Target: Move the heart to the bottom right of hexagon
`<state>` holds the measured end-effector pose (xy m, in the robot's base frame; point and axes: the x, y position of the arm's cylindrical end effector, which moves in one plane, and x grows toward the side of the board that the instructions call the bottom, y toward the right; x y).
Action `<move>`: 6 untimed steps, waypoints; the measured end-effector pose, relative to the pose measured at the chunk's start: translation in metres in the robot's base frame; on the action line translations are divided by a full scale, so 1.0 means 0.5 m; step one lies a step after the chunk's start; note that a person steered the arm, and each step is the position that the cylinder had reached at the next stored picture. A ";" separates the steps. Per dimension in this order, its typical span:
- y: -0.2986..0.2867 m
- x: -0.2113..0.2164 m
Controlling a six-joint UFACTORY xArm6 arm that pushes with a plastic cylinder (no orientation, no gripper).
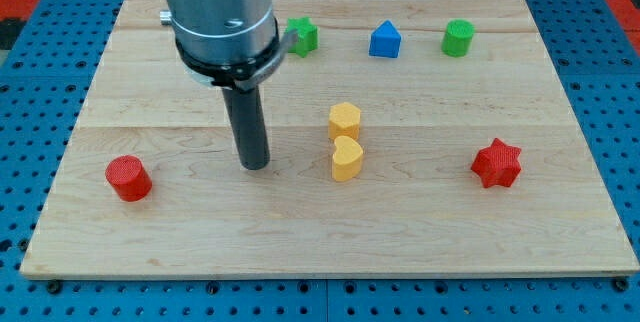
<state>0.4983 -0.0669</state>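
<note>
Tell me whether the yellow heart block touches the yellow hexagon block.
Cannot tell. In the camera view the yellow heart block sits directly below the yellow hexagon block; their outlines meet, with no gap visible, but overlap could hide one.

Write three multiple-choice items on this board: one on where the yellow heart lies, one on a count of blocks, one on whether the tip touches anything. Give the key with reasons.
1. Where is the yellow heart relative to the yellow hexagon?
A. Just below it
B. Far to the view's right
C. Above it

2. How many red blocks are on the board?
A. One
B. Two
C. Three

3. What is my tip touching?
A. The heart
B. The hexagon
C. No block

Key:
1 A, the heart sits directly under the hexagon, close against it.
2 B, the red cylinder and the red star.
3 C, bare wood separates the tip from the heart to its right.
</note>
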 end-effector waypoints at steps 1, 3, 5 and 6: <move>0.055 0.016; 0.077 0.015; 0.115 0.010; 0.156 0.010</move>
